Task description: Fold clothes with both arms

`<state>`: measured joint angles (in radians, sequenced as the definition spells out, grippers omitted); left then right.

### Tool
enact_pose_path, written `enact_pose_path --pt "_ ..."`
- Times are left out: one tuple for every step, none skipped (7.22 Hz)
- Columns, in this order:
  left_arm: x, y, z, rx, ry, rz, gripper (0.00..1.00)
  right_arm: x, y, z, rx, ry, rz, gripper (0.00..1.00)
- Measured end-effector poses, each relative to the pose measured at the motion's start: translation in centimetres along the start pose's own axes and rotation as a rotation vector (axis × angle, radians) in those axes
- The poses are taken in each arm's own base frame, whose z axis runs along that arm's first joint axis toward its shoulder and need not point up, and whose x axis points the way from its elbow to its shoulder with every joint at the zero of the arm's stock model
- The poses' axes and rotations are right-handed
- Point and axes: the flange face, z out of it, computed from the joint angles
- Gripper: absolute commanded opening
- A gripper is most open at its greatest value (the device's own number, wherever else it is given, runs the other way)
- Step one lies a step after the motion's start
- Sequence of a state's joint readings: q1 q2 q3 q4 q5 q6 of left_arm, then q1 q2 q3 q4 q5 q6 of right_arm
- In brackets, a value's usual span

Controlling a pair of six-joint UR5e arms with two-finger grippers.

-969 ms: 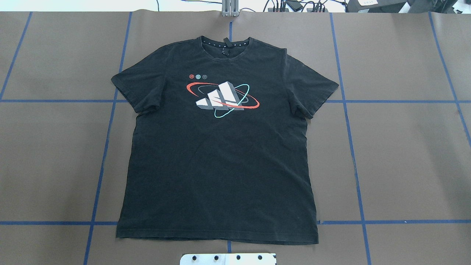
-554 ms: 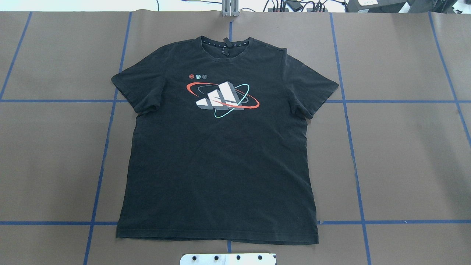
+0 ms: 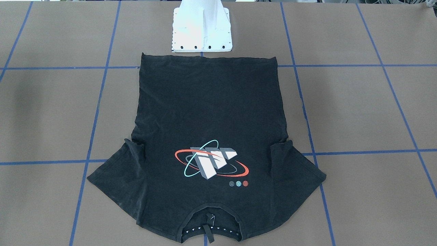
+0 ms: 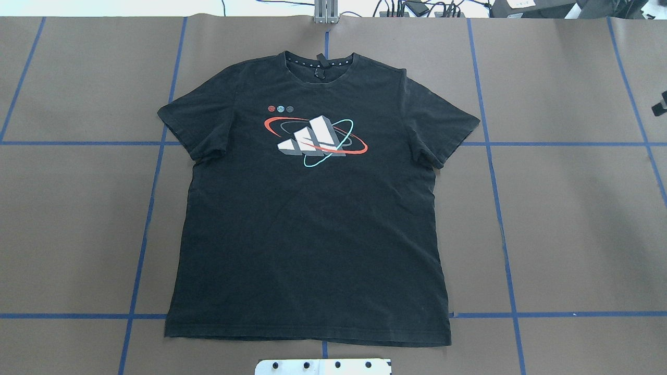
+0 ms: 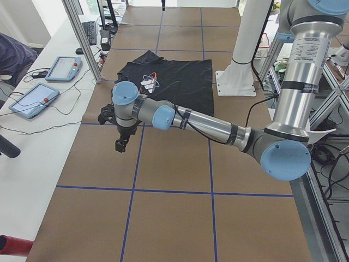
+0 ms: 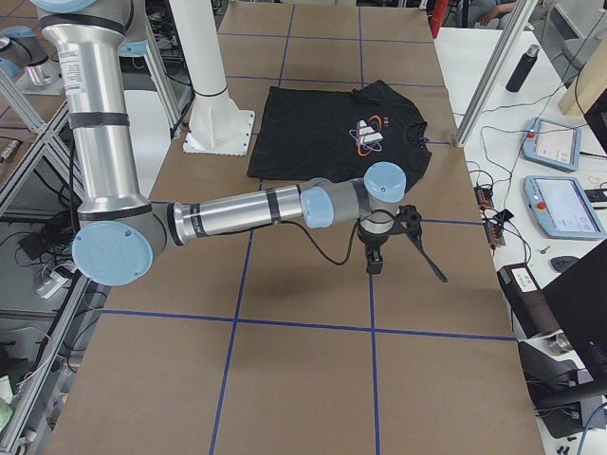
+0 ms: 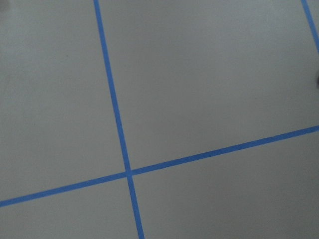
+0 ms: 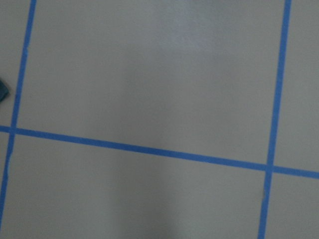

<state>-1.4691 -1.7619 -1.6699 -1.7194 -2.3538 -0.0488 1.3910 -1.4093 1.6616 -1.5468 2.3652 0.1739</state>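
Overhead exterior view: the black T-shirt (image 4: 312, 229) is seen spread flat, logo (image 4: 312, 138) up, in the middle of the frame on the brown table (image 4: 573, 224), collar toward the top edge and hem toward the bottom; no fold has been made. Compared with a second ago the shirt has not been shifted, but a small black tip, judged to be the right gripper (image 4: 661, 108), has come in at the right edge of the frame, well apart from the nearer sleeve (image 4: 448, 130). In the exterior left view the left gripper (image 5: 121, 143) is held over bare table at centre left, well apart from the shirt. Both pincers are wide open; nothing is seen to be held. Mostly table and blue tape lines (image 7: 119, 124) are shown by both wrist cameras. The approach is judged to be only beginning, with the first grasp yet to be made.
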Motion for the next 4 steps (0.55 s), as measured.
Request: enact_pose_path --pt "0.4 -1.5 0.3 0.052 0.009 0.009 1.00 -3.1 -2.1 0.6 0.001 0.005 -0.014 1.00" --pt "0.5 -2.4 0.8 0.098 0.020 0.022 1.00 -5.8 -3.1 1.8 0.004 0.010 -0.017 1.00" --pt "0.9 -2.7 1.8 0.118 0.032 0.040 1.00 -7.7 -3.4 3.1 0.030 0.008 -0.054 1.00" --pt "1.4 -2.8 2.9 0.121 0.041 0.047 1.00 -9.3 -3.6 4.6 0.056 0.001 -0.091 1.00"
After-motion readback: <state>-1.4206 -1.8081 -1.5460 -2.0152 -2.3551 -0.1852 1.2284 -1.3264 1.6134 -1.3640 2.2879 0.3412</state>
